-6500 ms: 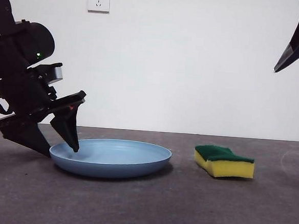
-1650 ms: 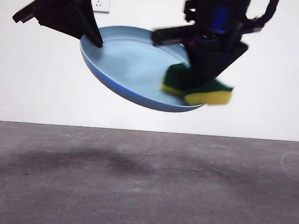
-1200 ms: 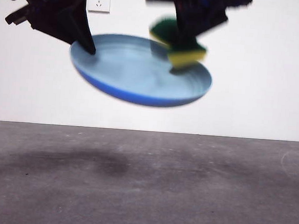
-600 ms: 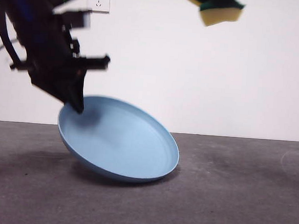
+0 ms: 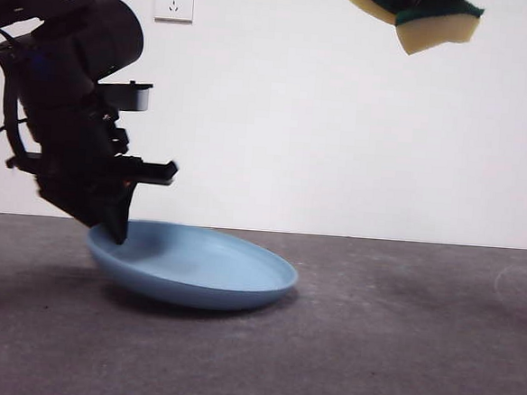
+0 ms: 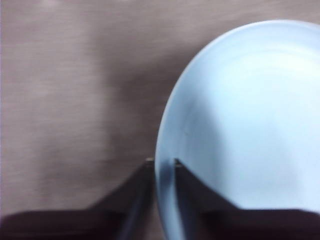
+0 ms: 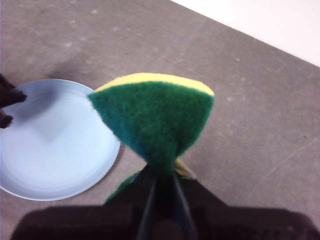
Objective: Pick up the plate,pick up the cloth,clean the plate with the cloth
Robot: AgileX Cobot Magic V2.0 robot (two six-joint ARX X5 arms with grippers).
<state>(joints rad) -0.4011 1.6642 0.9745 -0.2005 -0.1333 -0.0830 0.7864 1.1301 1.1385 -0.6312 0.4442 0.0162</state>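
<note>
We hold a wide, shallow light-blue plate [image 5: 191,269] by its rim with our left gripper [image 6: 162,161]. One black jaw sits inside the rim and one outside, starting to loosen on the thin edge. The plate rests low on the grey table [image 5: 397,351], its held side a little raised and its far side apparently touching the surface, though the low front view makes that contact hard to confirm. Gripping the rim keeps the plate's whole inner face open and reachable from above.

The left arm comes in from the upper left of the front view, bulky and dark, angled steeply down to the plate's edge.

Our right gripper [image 7: 162,172] is high above the table, well apart from the plate, only its load showing at the top of the front view. Its jaws are clamped on the cloth [image 7: 152,120], really a yellow sponge with a dark green scouring layer, squeezed at its narrow waist so the green face fans out ahead of the jaws.
</note>
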